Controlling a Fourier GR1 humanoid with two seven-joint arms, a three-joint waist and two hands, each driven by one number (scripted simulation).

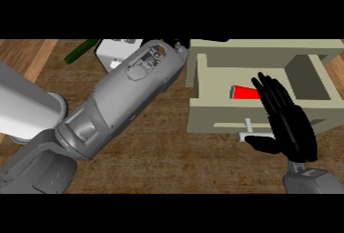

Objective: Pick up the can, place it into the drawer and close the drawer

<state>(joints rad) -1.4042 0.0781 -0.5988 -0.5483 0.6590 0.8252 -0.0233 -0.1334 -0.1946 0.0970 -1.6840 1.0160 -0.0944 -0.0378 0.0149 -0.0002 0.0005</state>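
Observation:
The red can (243, 92) lies inside the open beige drawer (201, 86), partly hidden behind my right hand (290, 125). That hand is open, fingers straight and pointing away from me, and it stands over the drawer's front wall beside the pale handle (248, 129). It holds nothing. My left forearm (128, 91) stretches diagonally to the drawer's far left corner. Only a dark sliver of the left hand (177, 43) shows at the top edge.
A white box (115, 53) and a green object (80, 50) sit at the back left, next to my left forearm. The cabinet's beige top (269, 45) frames the drawer. Wooden counter (181, 159) lies bare in front of the drawer.

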